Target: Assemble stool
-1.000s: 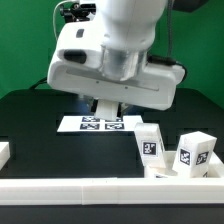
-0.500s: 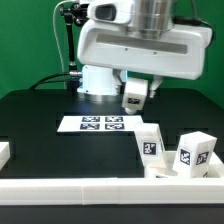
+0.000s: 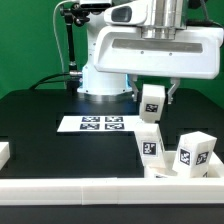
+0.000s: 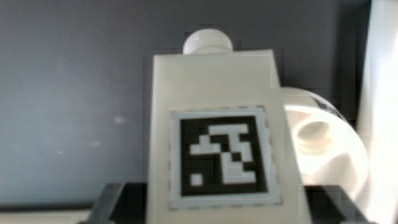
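Above table (image 3: 40, 112), leg (image 3: 152, 106) in hand (image 3: 154, 90).

The black table (image 3: 40, 115) carries the marker board (image 3: 98, 124), 2 legs (image 3: 150, 143) (image 3: 193, 152) and, seemingly, border rails (image 3: 100, 188).

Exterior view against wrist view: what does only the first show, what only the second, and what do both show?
Only the exterior view shows the flat white marker board, a white block leg and a second block leg on the black table. Only the wrist view shows the rounded end of the held white plastic block leg. Both show that held leg with its square tag, gripped by the fingers, a rounded white part, perhaps the seat, and white border rail.
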`<state>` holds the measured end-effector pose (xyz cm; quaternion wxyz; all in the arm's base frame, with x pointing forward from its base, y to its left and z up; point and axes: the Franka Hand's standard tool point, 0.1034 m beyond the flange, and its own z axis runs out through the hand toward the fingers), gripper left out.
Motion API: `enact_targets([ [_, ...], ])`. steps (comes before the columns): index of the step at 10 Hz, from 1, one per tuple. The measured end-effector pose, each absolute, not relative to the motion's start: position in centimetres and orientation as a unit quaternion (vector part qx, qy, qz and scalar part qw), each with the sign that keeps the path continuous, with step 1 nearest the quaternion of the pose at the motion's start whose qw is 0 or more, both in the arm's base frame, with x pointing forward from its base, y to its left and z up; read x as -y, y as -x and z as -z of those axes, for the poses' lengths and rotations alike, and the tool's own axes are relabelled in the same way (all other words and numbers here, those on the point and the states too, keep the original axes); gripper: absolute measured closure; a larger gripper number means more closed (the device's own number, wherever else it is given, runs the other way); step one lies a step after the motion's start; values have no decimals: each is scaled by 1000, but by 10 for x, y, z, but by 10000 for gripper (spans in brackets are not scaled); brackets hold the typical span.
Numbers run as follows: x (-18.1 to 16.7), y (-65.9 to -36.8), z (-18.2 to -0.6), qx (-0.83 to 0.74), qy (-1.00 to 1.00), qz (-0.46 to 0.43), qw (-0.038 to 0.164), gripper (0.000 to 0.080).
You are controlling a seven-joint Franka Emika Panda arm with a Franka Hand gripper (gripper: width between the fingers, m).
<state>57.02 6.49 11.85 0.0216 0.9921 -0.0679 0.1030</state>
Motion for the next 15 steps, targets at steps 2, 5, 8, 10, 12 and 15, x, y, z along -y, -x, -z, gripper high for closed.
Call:
enact_targets([
  [2,-89,-591,-127,49,-981,-187,3,462],
  [5,-99,-592,-122,42,-966,-256,-12,462],
  [8,-100,-613,-120,25,-964,-263,-4,462],
  [10,-95,-626,-112,10,-964,-266,6,462],
  [12,-97,-624,-111,13,-964,-265,6,462],
  [15,-100,-615,-104,14,-965,-261,5,462],
])
